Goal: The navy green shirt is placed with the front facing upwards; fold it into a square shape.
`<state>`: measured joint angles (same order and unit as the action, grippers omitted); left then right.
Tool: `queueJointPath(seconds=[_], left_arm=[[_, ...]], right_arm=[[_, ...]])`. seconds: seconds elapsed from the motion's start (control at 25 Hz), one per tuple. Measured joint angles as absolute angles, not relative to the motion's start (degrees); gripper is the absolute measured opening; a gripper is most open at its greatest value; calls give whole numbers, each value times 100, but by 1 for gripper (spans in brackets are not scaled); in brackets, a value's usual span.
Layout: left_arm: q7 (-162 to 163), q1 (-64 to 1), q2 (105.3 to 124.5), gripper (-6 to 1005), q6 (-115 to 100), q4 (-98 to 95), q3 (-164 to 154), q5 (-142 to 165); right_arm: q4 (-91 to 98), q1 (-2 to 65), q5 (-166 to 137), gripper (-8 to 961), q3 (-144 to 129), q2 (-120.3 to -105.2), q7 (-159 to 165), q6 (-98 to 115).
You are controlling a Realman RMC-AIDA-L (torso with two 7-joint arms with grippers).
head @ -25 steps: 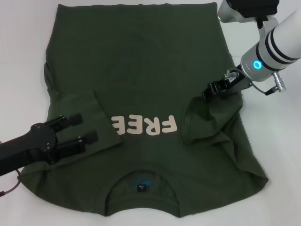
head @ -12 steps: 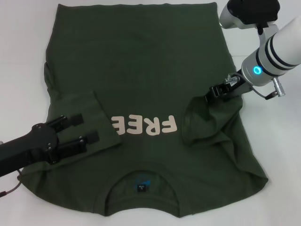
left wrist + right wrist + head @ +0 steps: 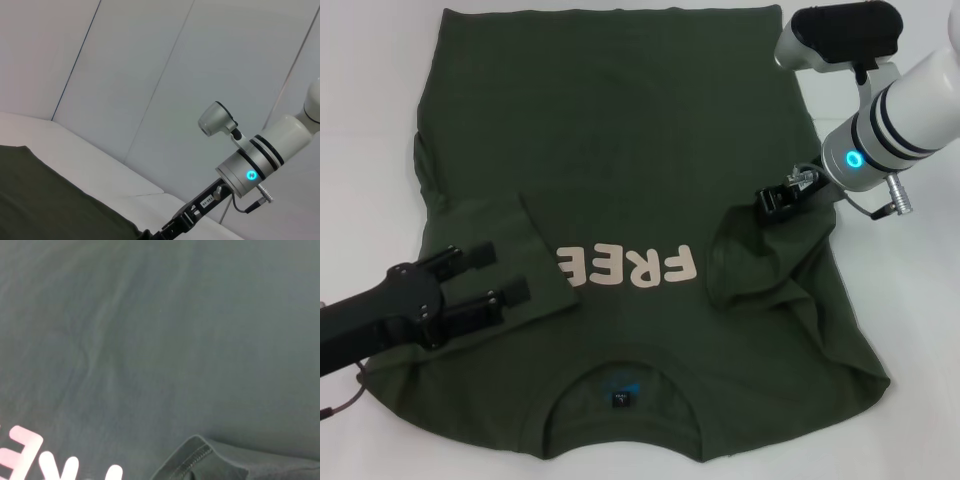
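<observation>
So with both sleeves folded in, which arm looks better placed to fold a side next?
Probably the right. The right gripper sits on the navy green shirt beside its bunched sleeve, near that side edge. The left gripper hangs open, raised over its sleeve.

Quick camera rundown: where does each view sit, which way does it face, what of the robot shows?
Head: high, looking down on the navy green shirt; left gripper and right gripper both show.
Left wrist: low above the shirt, facing sideways toward the wall; shows the right arm.
Right wrist: close above the cloth; no robot parts.
Shared: head and right wrist show the cream lettering.
</observation>
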<state>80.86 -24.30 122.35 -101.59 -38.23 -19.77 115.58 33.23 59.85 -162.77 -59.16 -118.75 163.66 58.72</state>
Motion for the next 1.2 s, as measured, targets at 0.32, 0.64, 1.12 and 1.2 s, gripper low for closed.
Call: queueJointPath(seconds=[0.32, 0.64, 1.12, 1.2], left_arm=[[8020, -2417, 12243, 905, -10159, -3735, -1977, 11557], [8005, -2417, 12243, 905, -10153, -3726, -1977, 11558], [7998, -2416, 12243, 905, -10151, -3718, -1978, 11558], [7998, -2412, 12243, 905, -10151, -3717, -1978, 11557]], right_arm=[[3276, 5985, -16277, 291, -5931, -11888, 16366, 5774], [3269, 5985, -16315, 146, -5976, -11891, 16366, 5733], [3271, 5907, -16348, 19, -5927, -11882, 16383, 5303], [3292, 5874, -16346, 20, -5925, -11877, 16417, 5181]])
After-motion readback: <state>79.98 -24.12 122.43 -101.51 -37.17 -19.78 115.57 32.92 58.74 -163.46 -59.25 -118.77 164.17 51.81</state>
